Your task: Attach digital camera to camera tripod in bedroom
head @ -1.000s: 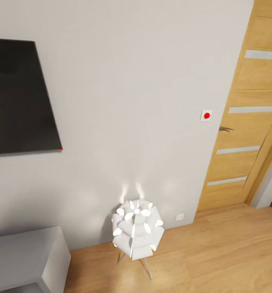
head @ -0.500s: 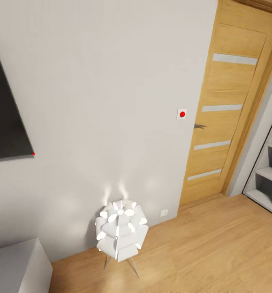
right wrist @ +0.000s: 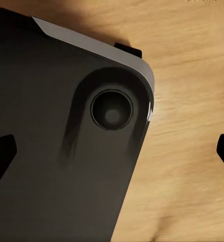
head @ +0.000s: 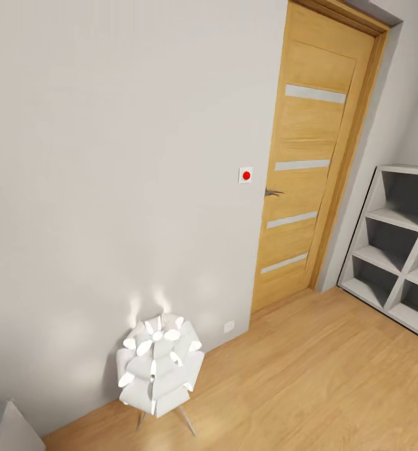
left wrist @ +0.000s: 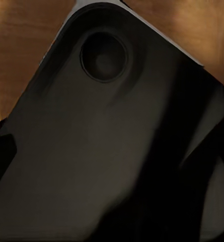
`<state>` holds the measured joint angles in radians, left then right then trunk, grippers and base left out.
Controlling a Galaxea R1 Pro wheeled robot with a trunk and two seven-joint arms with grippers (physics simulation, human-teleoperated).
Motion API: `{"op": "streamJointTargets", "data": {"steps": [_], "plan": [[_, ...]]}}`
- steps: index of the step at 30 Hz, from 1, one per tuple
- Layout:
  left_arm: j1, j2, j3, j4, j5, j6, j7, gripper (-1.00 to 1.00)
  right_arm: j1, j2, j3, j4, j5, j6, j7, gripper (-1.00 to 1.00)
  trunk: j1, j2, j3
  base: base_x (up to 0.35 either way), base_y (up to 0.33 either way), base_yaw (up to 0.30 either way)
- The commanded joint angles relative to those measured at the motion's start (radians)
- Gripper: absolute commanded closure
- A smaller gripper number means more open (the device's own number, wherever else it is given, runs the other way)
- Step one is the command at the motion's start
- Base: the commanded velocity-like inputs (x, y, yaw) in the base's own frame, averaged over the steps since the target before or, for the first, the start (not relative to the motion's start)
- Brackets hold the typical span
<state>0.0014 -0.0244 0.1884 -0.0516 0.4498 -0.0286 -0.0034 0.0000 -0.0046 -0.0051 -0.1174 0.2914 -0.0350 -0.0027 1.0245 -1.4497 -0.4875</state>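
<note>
While the wooden door (head: 309, 156) and floor lamp (head: 159, 369) are faced, the turning should be done slowly until the tripod is found; neither gripper is clenched.

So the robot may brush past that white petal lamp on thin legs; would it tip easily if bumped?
Probably yes. The lamp carries a bulky shade on thin splayed legs, so it looks top-heavy. On the smooth wood floor it might also slide. The thin petals look fragile.
</note>
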Motion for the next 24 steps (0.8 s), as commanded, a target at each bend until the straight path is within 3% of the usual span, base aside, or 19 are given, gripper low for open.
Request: {"op": "streamJointTargets", "data": {"steps": [1,8,24], "plan": [[0.0,-0.004,0.006,-0.001,-0.025,-0.001,0.0,-1.0,0.0,0.0,-0.001,-0.001,0.006,-0.002,0.0,-1.0,0.0,0.0,-0.001,0.29,0.0,-0.292],[0.0,-0.009,0.003,0.001,-0.113,-0.002,0.002,-1.0,0.0,0.0,-0.001,-0.001,0.006,-0.002,0.0,-1.0,0.0,0.0,-0.001,0.311,0.0,-0.292],[0.0,-0.01,0.005,0.0,-0.121,-0.002,0.003,-1.0,0.0,0.0,-0.001,-0.001,0.006,-0.003,0.0,-1.0,0.0,0.0,-0.001,0.323,0.0,-0.291]]}}
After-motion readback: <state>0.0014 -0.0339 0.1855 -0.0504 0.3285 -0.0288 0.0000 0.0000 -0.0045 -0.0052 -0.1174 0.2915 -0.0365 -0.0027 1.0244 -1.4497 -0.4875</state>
